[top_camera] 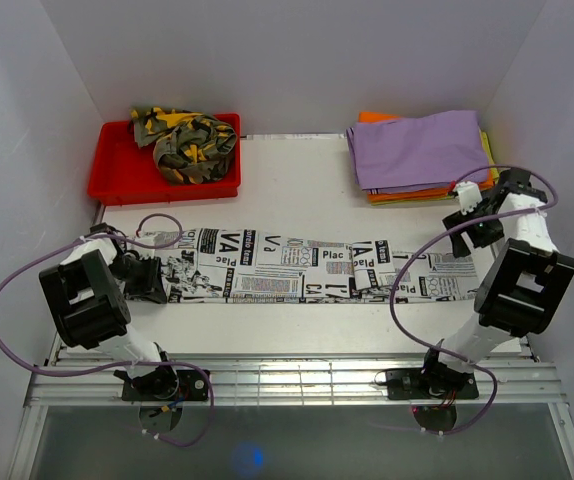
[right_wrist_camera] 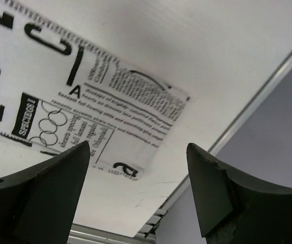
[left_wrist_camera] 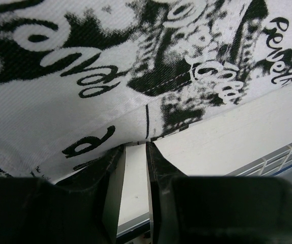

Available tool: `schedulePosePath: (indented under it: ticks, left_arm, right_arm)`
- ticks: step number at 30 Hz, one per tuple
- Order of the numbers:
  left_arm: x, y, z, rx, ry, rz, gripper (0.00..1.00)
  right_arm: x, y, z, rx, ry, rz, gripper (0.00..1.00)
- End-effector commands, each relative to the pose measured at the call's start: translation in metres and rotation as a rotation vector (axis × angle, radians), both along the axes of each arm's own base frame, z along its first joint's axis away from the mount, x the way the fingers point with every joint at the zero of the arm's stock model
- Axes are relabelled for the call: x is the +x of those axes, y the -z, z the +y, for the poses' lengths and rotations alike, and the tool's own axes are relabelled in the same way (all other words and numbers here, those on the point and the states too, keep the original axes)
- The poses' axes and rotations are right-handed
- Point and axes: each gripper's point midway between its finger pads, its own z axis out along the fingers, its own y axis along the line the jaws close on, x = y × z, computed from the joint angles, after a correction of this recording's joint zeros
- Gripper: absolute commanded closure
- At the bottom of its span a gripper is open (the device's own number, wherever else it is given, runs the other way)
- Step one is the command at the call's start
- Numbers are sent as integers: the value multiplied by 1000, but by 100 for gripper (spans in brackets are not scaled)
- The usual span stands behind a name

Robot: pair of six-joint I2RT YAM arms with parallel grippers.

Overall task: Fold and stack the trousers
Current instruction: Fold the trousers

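Black-and-white newspaper-print trousers (top_camera: 297, 265) lie flat in a long strip across the middle of the table. My left gripper (top_camera: 157, 278) is low at their left end. In the left wrist view the jaws (left_wrist_camera: 135, 146) stand a narrow gap apart with bare table between them, tips touching the near edge of the trousers (left_wrist_camera: 110, 76). My right gripper (top_camera: 470, 215) hovers above the trousers' right end. In the right wrist view it (right_wrist_camera: 138, 147) is wide open and empty over the cloth's corner (right_wrist_camera: 110, 112).
A red tray (top_camera: 117, 185) at the back left holds crumpled camouflage trousers (top_camera: 187, 140). A stack of folded clothes with a purple piece on top (top_camera: 417, 150) sits at the back right. White walls close in both sides; the table's slatted front edge (top_camera: 297, 375) is near.
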Motion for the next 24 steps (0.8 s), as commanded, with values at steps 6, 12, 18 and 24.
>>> schedulePosePath:
  ticks: [6, 12, 18, 24]
  left_arm:
    - [17, 2, 4, 7, -1, -72, 66]
    - [16, 0, 5, 19, -3, -75, 66]
    - [17, -3, 7, 29, 1, -80, 65]
    - [20, -3, 7, 24, -3, -80, 65]
  right_arm:
    - [4, -27, 92, 610, 241, 144, 21]
    - [10, 2, 124, 636, 326, 140, 23]
    - [0, 31, 153, 667, 353, 217, 21]
    - [-11, 53, 169, 705, 371, 305, 29]
